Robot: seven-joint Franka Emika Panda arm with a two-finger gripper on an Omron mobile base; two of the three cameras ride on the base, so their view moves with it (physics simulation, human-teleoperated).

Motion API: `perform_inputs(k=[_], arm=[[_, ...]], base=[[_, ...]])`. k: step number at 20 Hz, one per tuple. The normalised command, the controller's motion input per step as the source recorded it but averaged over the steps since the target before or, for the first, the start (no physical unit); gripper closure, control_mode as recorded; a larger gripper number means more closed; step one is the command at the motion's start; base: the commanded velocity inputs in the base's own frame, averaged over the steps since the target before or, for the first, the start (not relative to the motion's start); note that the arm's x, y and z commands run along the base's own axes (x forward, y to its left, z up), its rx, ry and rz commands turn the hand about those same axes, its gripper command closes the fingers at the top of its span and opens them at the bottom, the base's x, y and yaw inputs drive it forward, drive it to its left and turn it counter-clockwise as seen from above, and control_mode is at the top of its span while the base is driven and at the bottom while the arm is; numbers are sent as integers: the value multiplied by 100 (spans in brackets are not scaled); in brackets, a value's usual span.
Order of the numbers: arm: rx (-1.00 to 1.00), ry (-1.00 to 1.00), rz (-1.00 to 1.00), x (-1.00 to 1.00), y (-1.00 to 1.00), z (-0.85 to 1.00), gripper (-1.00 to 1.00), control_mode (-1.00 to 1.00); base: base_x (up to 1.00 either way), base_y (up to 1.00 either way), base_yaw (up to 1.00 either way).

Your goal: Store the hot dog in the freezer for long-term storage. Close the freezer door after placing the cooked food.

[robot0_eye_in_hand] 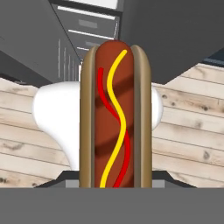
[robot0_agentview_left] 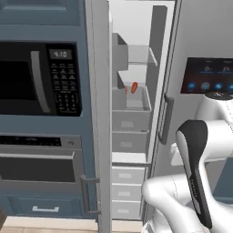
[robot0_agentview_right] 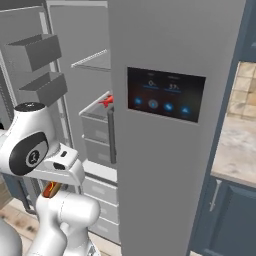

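**Ana:** Filling the hand view right up close is the hot dog [robot0_eye_in_hand: 115, 116], bun upright, red and yellow squiggles down the sausage. Its lower end drops behind the band at the bottom, so the fingertips are hidden; I can't see the jaws, but it sits so squarely ahead of the end effector that I'd judge it clamped there.

**Ben:** Agreed. From the right base view there's a sliver of orange and red [robot0_agentview_right: 50, 189] tucked under the arm's white elbow, well below the shelves. So the food is held well above the plank floor [robot0_eye_in_hand: 188, 113], not yet inside.

**Ana:** And the freezer [robot0_agentview_left: 129, 113] stands open ahead, white inside, grey drawers stacked below, a small orange piece [robot0_agentview_left: 134, 87] already sitting in the basket.

**Ben:** That's the first worry. The opening is narrow, squeezed between the freezer door [robot0_agentview_left: 100, 91] on one side and the touch-screen door [robot0_agentview_right: 165, 95] on the other. A careless move from there could clip a door edge or a drawer front.

**Ana:** Second: the bun is long and held by one end, I think. A knock on a shelf lip could twist it out, and it falls to the floor.

**Ben:** Third, the elbow is folded tight against the base. Swinging out carelessly could nudge the open door.

**Ana:** And dropping it onto the basket's rim rather than inside could stop the door closing.
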Motion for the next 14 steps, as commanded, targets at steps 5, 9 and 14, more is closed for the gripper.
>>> perform_inputs(k=[5, 9, 14], arm=[[0, 0, 0, 0, 0, 0, 100, 100], [0, 0, 0, 0, 0, 0, 100, 100], [0, 0, 0, 0, 0, 0, 100, 100]], base=[[66, -1, 0], [67, 0, 0], [63, 0, 0]])
